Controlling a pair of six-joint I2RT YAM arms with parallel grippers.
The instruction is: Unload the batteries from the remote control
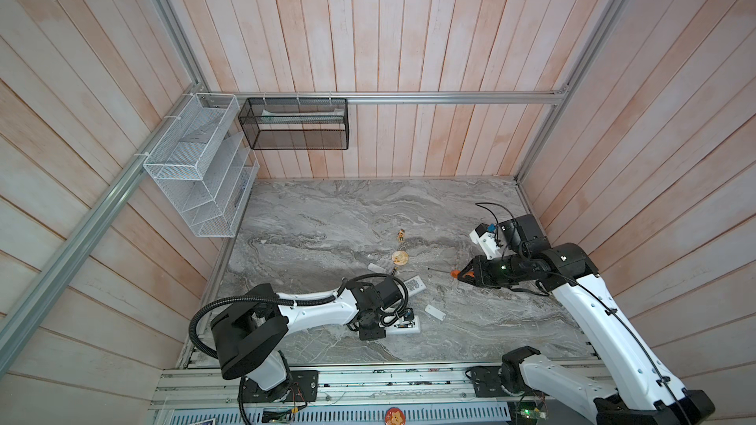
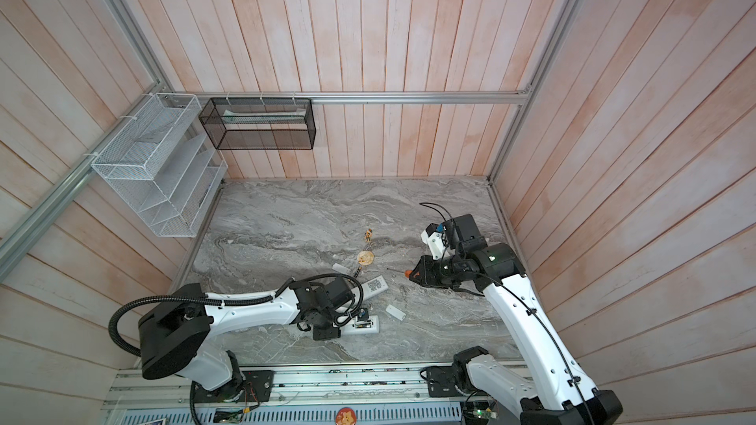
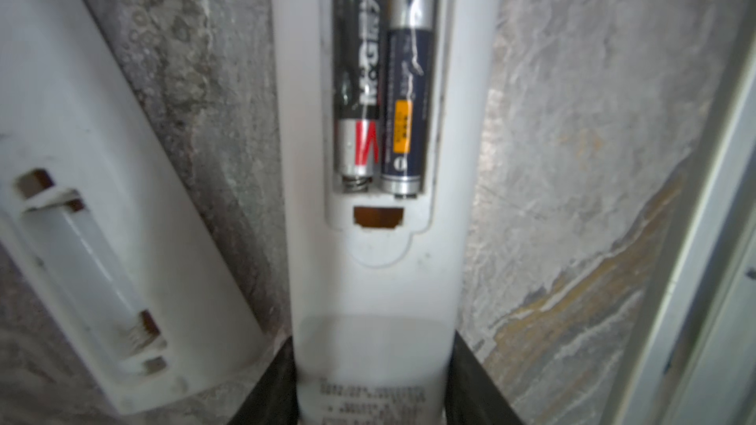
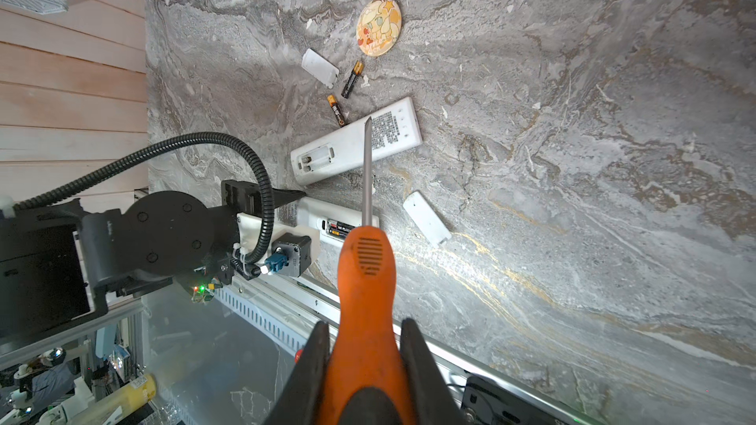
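2 slim dark batteries (image 3: pixel 360 75) sit in white remote (image 3: pixel 376 280).

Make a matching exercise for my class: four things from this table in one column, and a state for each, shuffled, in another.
Things:
1 screwdriver
2 gripped remote
3 loose remote
4 badge

States:
A battery bay empty
B two batteries inside
C round, cartoon-printed
D clamped in right gripper

Pairs: 1-D, 2-B, 3-A, 4-C
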